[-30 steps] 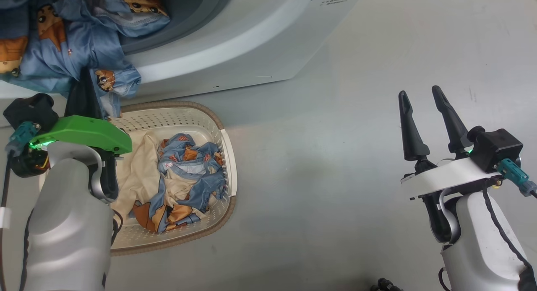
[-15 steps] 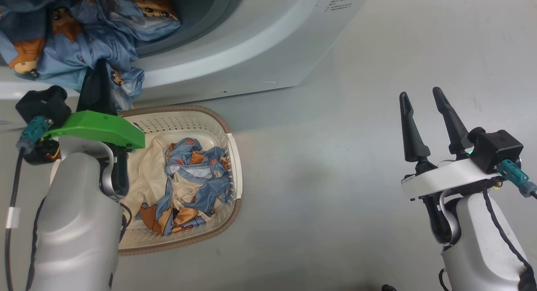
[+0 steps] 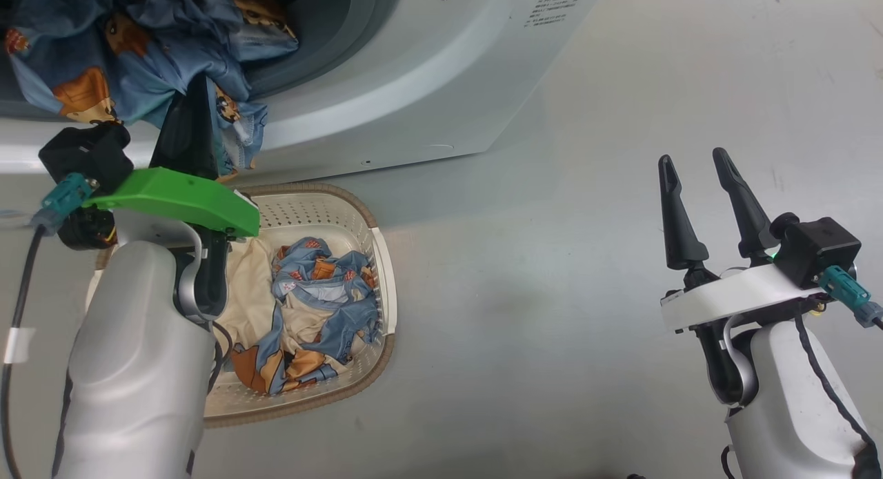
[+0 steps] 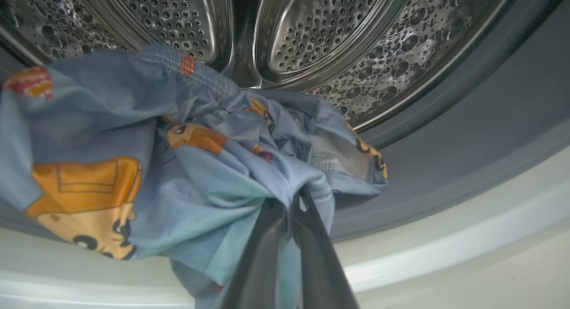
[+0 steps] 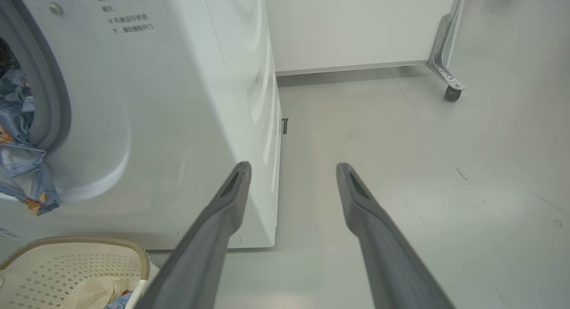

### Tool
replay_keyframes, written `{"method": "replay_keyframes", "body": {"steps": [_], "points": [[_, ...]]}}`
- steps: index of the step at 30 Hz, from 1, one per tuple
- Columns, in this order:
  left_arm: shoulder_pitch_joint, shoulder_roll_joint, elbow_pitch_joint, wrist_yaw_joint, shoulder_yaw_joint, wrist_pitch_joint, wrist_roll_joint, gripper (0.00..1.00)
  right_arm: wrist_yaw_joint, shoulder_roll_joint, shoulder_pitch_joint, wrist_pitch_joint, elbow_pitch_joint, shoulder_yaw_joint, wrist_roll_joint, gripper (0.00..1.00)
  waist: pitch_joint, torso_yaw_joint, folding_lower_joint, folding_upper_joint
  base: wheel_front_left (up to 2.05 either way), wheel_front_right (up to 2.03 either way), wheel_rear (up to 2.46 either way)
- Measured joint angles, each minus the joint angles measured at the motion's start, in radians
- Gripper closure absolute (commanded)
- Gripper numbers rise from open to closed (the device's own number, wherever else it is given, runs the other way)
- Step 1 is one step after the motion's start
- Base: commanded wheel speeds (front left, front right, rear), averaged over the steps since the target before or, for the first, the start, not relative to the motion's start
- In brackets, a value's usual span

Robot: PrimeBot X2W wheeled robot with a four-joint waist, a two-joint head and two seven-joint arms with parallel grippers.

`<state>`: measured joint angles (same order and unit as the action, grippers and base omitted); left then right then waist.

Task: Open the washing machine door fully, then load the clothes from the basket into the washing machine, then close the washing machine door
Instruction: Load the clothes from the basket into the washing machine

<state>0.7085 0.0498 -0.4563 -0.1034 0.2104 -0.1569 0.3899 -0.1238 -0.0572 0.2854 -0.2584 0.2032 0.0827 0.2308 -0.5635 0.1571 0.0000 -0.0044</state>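
Clothes clamped in left pincer.

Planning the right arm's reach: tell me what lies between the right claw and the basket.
Bare grey floor, nothing else, lies between the right claw and the basket, as the head view shows.

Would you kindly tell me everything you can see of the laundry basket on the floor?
The basket is a small cream plastic tub with perforated walls and a brown woven-look rim. It stands upright on the grey floor, just in front of the washing machine. Inside lie crumpled blue printed clothes, partly over a cream cloth. The left forearm hides its left side.
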Motion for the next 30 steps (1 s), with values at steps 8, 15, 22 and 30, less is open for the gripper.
{"method": "replay_keyframes", "body": {"steps": [8,15,22,30], "points": [[0.034,0.007,0.012,-0.005,-0.025,0.041,0.044,1.00,0.000,0.001,-0.016,0.000,0.004,0.018,0.005,0.00,0.009,0.008,0.0000,0.0000,0.00,0.00,0.00],[0.102,0.048,-0.037,0.002,-0.047,0.065,0.021,1.00,0.000,0.002,-0.016,0.000,0.005,0.031,0.010,0.00,0.006,0.020,0.0000,0.0000,0.00,0.00,0.00],[0.193,0.069,-0.074,0.013,-0.056,0.084,0.010,1.00,0.000,0.004,-0.015,0.000,0.006,0.062,0.018,0.00,-0.014,0.047,0.0000,0.0000,0.00,0.00,0.00],[0.308,0.095,-0.117,0.014,-0.061,0.094,-0.010,1.00,0.000,0.006,-0.014,0.000,0.006,0.082,0.023,0.00,-0.059,0.077,0.0000,0.0000,0.00,0.00,0.00]]}}
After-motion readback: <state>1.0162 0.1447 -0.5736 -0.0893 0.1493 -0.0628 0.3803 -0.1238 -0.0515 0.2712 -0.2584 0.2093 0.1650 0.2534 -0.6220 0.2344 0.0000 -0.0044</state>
